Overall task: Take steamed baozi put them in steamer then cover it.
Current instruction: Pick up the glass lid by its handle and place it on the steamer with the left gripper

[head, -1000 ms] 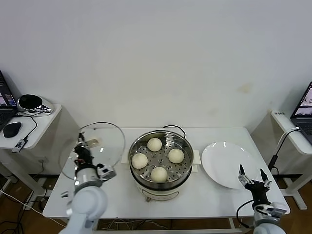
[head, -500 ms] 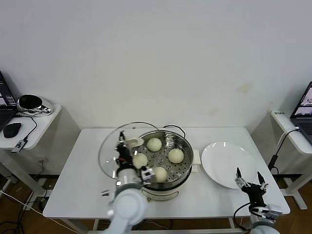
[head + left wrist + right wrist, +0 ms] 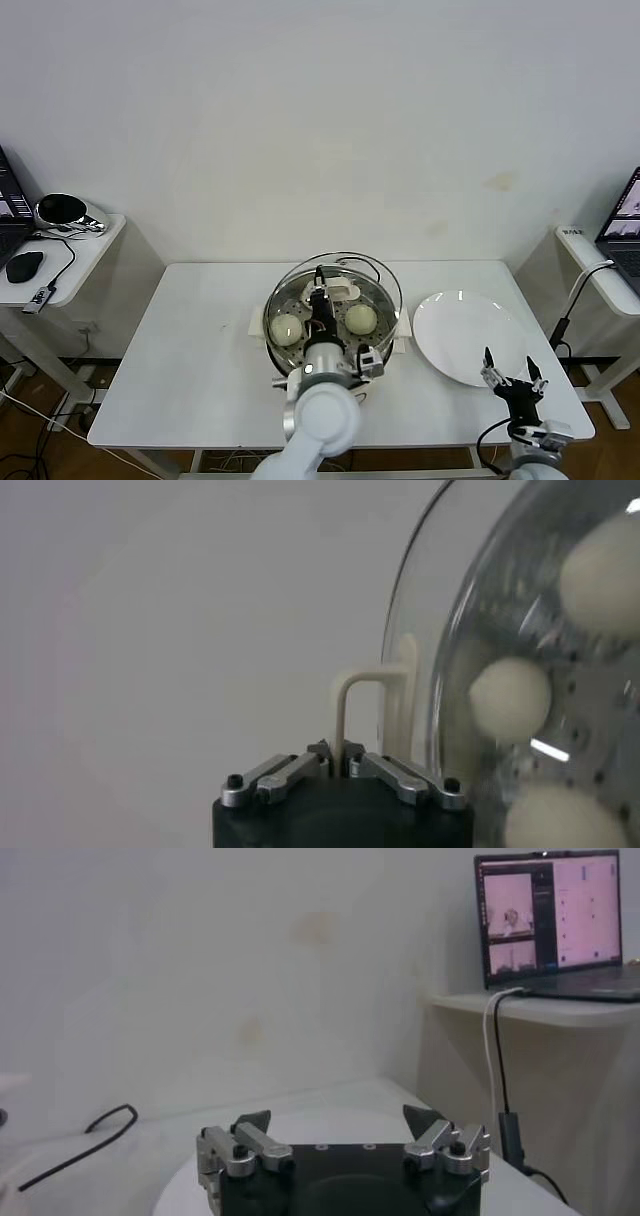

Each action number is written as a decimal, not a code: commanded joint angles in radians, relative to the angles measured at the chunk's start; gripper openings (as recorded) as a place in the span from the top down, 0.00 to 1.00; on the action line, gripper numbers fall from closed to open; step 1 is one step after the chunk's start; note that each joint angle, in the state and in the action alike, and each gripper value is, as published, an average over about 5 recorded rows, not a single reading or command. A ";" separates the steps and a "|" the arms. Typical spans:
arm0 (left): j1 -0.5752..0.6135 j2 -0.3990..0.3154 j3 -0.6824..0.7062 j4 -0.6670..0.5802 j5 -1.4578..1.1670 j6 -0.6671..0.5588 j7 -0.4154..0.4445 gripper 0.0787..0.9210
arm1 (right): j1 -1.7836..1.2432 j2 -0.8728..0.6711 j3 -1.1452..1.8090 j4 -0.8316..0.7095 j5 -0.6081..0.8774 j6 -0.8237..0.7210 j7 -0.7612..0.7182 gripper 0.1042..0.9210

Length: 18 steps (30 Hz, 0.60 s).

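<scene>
The steel steamer (image 3: 280, 345) stands at the table's middle with baozi on its perforated tray; one (image 3: 286, 328) and another (image 3: 361, 318) show through the glass in the head view, the rest hidden by my arm. My left gripper (image 3: 322, 298) is shut on the cream handle (image 3: 352, 708) of the clear glass lid (image 3: 385, 283), holding the lid over the steamer. In the left wrist view three baozi (image 3: 510, 698) show through the lid (image 3: 470, 610). My right gripper (image 3: 511, 377) is open and empty near the table's front right edge; it also shows in the right wrist view (image 3: 338, 1123).
A flat white plate (image 3: 465, 335) lies right of the steamer, just behind my right gripper. A black cord (image 3: 365, 265) runs behind the pot. Side desks with laptops stand at far left and far right (image 3: 555, 913).
My left gripper has carried the glass lid rightward from the table's left side to over the steamer. My right gripper has stayed near the front right edge.
</scene>
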<state>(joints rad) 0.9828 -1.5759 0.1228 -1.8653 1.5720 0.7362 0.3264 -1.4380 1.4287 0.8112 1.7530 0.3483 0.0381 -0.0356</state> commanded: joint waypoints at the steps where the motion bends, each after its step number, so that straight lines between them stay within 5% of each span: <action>1: -0.072 -0.026 0.054 0.125 0.028 0.044 0.001 0.93 | 0.007 -0.002 -0.002 -0.023 -0.011 0.000 -0.001 0.12; 18: -0.019 -0.025 0.015 0.124 0.149 0.043 0.054 0.93 | 0.010 -0.016 -0.009 -0.039 -0.019 0.006 -0.001 0.12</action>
<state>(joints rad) 0.9594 -1.5953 0.1318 -1.7662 1.6749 0.7364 0.3620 -1.4297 1.4126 0.8030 1.7199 0.3322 0.0429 -0.0366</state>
